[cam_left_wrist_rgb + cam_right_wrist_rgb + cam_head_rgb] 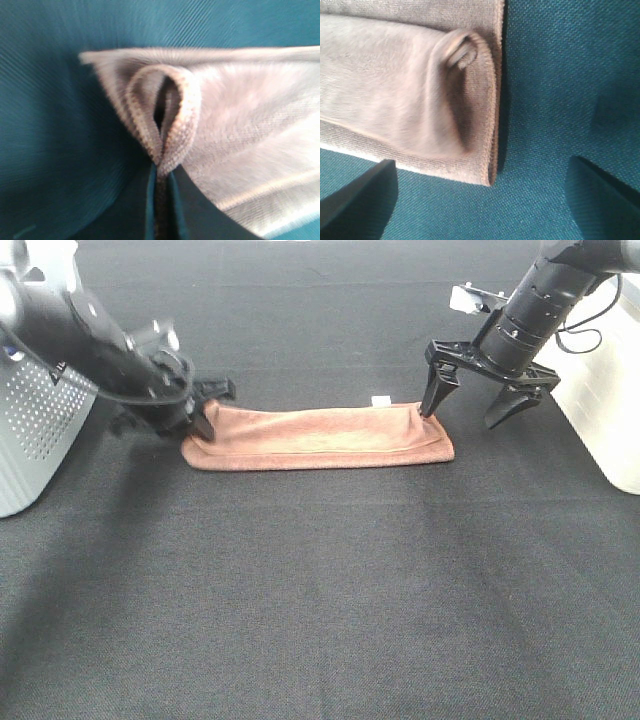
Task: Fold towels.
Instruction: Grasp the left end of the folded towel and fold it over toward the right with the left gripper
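Note:
The reddish-brown towel (320, 438) lies folded into a long narrow strip across the middle of the black table, with its small white tag (381, 400) on the far edge. My left gripper (205, 415) is shut on the towel's left end. In the left wrist view the looped hem (172, 115) is pinched between the closed fingers (161, 210). My right gripper (462, 416) is open just above the towel's right end, one finger at the far corner, holding nothing. In the right wrist view the towel (395, 90) lies ahead of the spread fingers (360, 200).
A grey perforated box (35, 430) stands at the left edge behind my left arm. A white container (605, 380) stands at the right edge beside my right arm. The black table cloth (320, 600) stretches toward the front.

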